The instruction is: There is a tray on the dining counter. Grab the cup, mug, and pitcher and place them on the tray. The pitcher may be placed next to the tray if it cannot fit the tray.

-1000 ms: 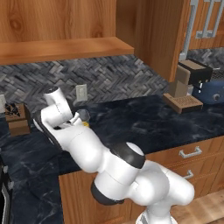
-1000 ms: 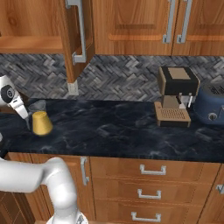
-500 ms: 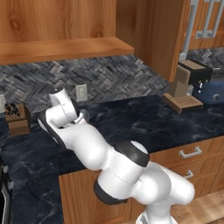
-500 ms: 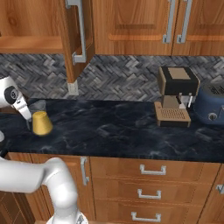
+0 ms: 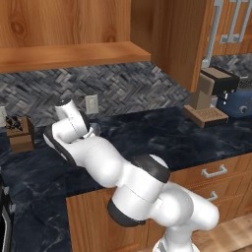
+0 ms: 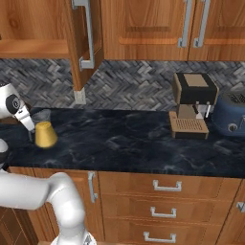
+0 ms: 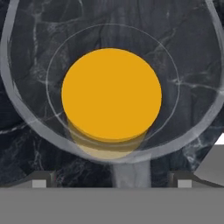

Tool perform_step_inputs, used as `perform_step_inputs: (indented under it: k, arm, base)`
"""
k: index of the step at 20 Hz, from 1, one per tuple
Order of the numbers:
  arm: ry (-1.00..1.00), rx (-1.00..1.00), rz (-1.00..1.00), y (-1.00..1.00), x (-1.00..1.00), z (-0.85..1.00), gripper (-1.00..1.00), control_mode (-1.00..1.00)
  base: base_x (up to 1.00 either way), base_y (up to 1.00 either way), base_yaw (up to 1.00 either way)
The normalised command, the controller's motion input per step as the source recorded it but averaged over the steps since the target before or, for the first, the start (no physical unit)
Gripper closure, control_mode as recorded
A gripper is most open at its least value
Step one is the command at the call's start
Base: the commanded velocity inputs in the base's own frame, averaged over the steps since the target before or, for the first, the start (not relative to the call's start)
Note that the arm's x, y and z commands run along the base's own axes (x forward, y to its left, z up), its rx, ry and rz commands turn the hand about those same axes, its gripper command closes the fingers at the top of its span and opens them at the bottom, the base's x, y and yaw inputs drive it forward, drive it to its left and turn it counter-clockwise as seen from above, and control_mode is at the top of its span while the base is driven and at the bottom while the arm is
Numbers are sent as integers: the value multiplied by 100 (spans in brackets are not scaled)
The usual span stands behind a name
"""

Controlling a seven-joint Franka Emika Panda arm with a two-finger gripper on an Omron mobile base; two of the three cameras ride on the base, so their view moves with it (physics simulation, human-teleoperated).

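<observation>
Glass and liquid: you are looking straight down into the pitcher (image 7: 111, 94), a clear rim ringing an orange disc of liquid, with black marble showing through the walls.
Pitcher, place: it stands upright on the black wall counter (image 6: 143, 143) near that counter's left end in the right base view, where you see it as a yellow-orange cone (image 6: 46, 134) with a narrow clear neck just beside the hand.
Pitcher, axis: its long axis runs vertical, so it points up at your camera; the hand view looks almost exactly along it.
Key relation: the pitcher lies beside the gripper (image 7: 111, 179), its handle between the 2 finger tips, with the wide base far broader than the neck.
Jaws: they stand fully apart, holding nothing; 1 tip sits at each lower corner of the hand view, both clear of the glass as far as you can tell.
Judgement, next move: you likely need to close the tips on the handle, which is already between them.
Risk: a sideways drift could knock the rim and tip the liquid.
Arm: the single arm (image 5: 113, 170) bends leftward over the counter.
Further out: coffee machine (image 6: 191, 107) and blue toaster (image 6: 232, 115) sit well apart to the right.
</observation>
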Motion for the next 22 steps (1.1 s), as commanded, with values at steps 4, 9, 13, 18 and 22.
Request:
perform_step_inputs:
  k: [4, 9, 13, 18, 22]
  arm:
    - [0, 0, -1, -11, 1, -21, -100, -100]
    - [0, -2, -3, -26, 0, -32, -100, -100]
    - [-1, -6, -6, -37, 0, -41, -100, -100]
    - [0, -4, -5, -28, 0, -41, -100, -100]
    - [0, -2, -4, -18, 0, -53, -100, -100]
  base:
    - [0, 0, 0]
    - [0, 0, 0]
    - [0, 0, 0]
    - [0, 0, 0]
    - [0, 0, 0]
